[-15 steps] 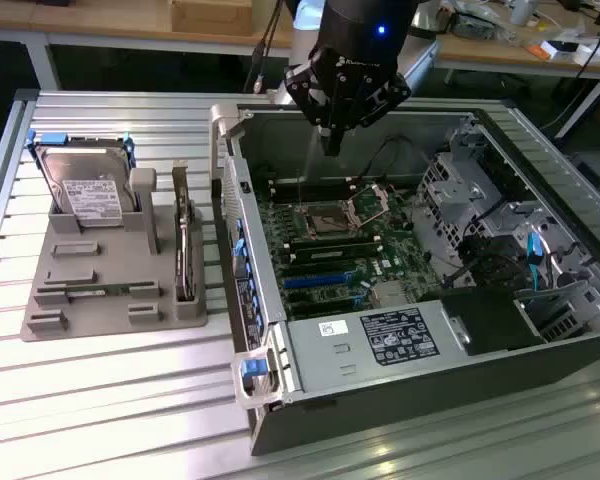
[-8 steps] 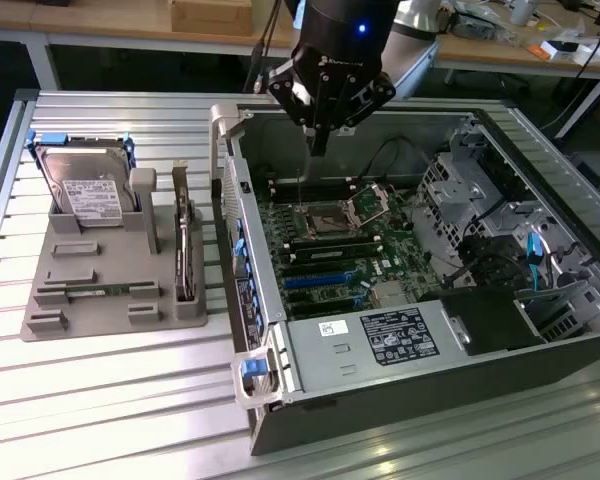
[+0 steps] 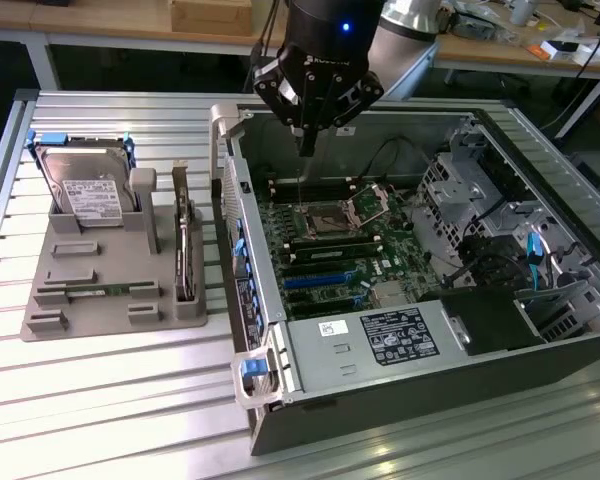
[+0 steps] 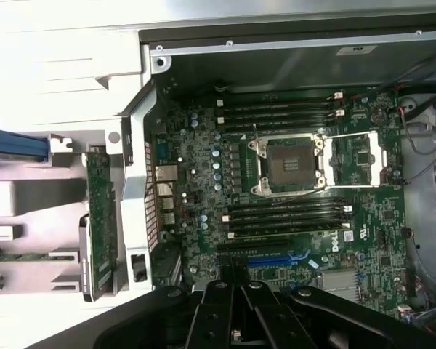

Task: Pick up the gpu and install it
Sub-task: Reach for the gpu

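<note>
The gpu (image 3: 185, 245) stands on its edge in a slot at the right end of the grey holder (image 3: 80, 262), on the slatted table beside the open computer case (image 3: 400, 330). In the wrist view the gpu (image 4: 99, 218) appears edge-on as a green board just outside the case wall. My gripper (image 3: 305, 148) hangs above the motherboard (image 3: 330, 240) near the case's far wall, to the exterior view's right of the gpu and well apart from it. Its fingers (image 4: 216, 320) are shut with nothing between them.
A silver hard drive (image 3: 85, 185) with blue rails stands upright at the holder's back. A green memory stick (image 3: 90, 290) lies in the holder's front. On the motherboard sit a CPU socket (image 4: 287, 163) and a blue expansion slot (image 4: 276, 258). Drive cages and cables (image 3: 500, 230) fill the case's right.
</note>
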`<state>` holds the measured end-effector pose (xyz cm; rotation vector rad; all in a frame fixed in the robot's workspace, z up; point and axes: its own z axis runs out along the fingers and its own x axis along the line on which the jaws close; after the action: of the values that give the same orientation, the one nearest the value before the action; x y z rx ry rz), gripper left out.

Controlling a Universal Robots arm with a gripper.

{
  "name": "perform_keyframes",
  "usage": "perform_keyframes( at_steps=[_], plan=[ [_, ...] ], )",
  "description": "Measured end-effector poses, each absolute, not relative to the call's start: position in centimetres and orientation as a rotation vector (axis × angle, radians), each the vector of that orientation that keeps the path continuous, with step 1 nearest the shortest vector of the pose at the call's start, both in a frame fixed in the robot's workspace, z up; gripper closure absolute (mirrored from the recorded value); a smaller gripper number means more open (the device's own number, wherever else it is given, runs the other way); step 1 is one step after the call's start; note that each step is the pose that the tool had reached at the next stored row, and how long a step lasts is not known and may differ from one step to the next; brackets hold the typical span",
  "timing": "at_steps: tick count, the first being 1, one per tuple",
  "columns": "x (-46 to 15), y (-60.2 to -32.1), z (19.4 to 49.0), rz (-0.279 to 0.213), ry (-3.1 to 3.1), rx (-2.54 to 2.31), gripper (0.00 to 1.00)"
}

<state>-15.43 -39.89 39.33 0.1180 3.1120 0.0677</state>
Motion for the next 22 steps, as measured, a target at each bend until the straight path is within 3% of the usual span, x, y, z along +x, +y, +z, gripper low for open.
perform_keyframes(
  at_steps=[22],
  plan=[
    [-18.1,-39.9,39.3,0.068,3.112,0.118,0.89]
  ],
)
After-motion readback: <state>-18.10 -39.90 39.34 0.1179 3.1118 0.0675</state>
